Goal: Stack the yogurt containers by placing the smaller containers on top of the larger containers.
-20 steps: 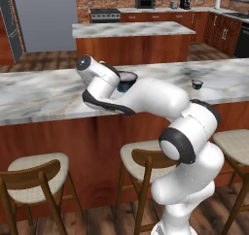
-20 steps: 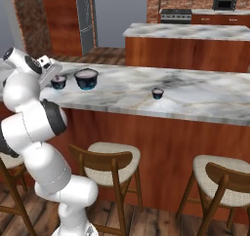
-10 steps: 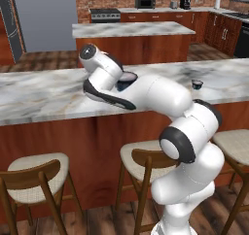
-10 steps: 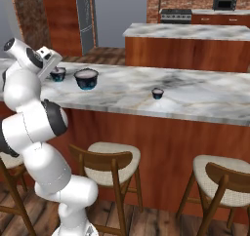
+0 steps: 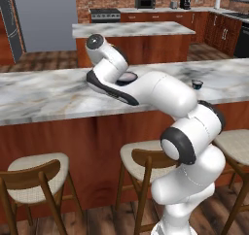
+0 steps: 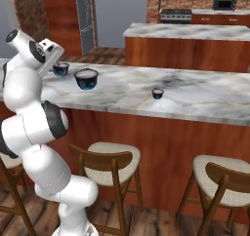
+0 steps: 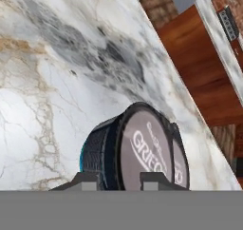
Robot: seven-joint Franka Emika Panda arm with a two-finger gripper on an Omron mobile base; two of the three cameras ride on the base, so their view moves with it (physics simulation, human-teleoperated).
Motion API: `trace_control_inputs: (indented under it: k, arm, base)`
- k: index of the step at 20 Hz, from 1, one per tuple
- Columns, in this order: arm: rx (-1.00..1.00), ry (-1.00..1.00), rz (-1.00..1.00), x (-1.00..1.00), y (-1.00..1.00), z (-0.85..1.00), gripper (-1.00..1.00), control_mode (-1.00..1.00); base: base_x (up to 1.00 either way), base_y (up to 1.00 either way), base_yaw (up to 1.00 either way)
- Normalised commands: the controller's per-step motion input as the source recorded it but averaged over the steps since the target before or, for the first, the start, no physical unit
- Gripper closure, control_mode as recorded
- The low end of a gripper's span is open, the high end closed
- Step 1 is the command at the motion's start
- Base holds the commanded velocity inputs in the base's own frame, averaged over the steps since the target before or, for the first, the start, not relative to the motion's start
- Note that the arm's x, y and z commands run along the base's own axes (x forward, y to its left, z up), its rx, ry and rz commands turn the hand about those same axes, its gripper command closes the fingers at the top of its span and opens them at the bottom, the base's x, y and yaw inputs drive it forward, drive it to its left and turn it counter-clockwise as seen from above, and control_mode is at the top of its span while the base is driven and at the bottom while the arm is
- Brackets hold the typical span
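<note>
As the arm has swung up, hand (image 7: 118, 180) clamped on middle-sized tub (image 7: 142, 153), carried higher, near widest tub (image 6: 86, 78)

Three dark, blue-based yogurt tubs with pale grey tops stood upright on the marble counter: the widest tub (image 6: 86, 78), the middle tub (image 6: 61, 69) just beside it, and the tiniest tub (image 6: 157, 93) well apart.
</note>
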Motion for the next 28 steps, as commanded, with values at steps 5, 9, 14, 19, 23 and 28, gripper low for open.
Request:
trace_control_inputs:
  k: [5,9,14,19,23,28]
  arm:
    - [-0.02,-0.02,0.02,0.0,-0.16,0.19,1.0,-1.0]
    - [-0.02,0.0,0.02,0.0,-0.15,0.13,1.0,-1.0]
    - [-0.02,-0.01,0.02,0.0,-0.15,0.1,1.0,-1.0]
    - [-0.02,-0.01,0.02,0.0,-0.13,0.1,1.0,-1.0]
    - [-0.03,0.0,0.01,0.0,-0.12,0.06,1.0,-1.0]
    - [-0.03,-0.01,0.0,-0.05,-0.17,0.01,1.0,-1.0]
  base:
    - [0.0,0.0,0.0]
    - [0.0,0.0,0.0]
    - [0.0,0.0,0.0]
    - [0.0,0.0,0.0]
    - [0.0,0.0,0.0]
    - [0.0,0.0,0.0]
